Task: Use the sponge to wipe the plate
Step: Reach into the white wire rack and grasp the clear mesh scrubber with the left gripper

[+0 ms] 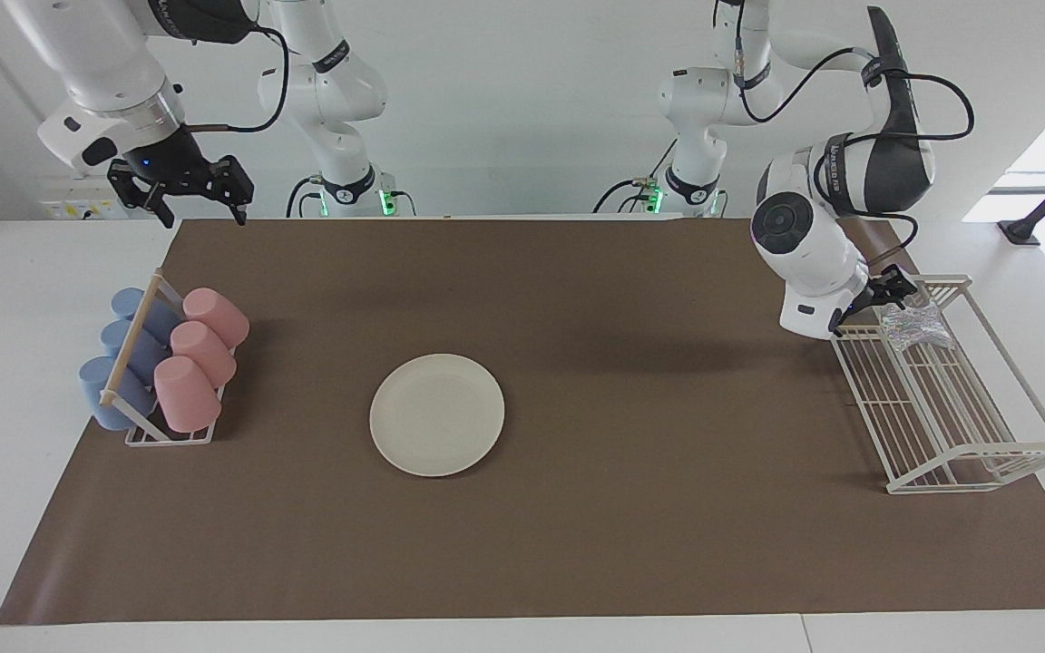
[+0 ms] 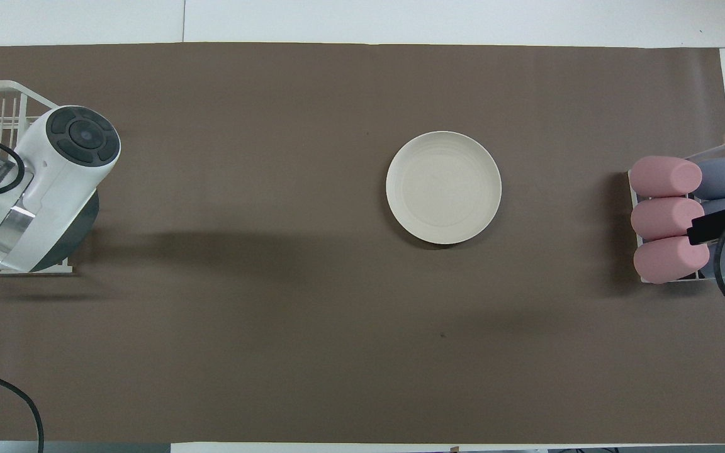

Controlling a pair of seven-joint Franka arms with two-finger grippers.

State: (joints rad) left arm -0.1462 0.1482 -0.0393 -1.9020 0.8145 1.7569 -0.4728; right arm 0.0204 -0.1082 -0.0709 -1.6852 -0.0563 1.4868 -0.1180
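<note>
Two wide-open hands: left hand (image 1: 890, 288) beside glittery silver sponge (image 1: 914, 325) in white wire rack (image 1: 958, 426), which we might snag; right hand (image 1: 185, 190) waits.

A brown mat (image 1: 631, 544) covers most of the white table (image 1: 14, 299). At the right arm's end, a small rack (image 1: 137, 363) holds three pink cups (image 1: 199, 355) and three blue cups (image 1: 114, 367) lying tilted. At the left arm's end stands a white wire rack (image 1: 949, 408).

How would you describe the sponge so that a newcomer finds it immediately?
Find the white wire rack at the left arm's end of the table. In its end nearer the robots lies the sponge, the only silvery, glittery pad, pinched like a bow-tie.
</note>
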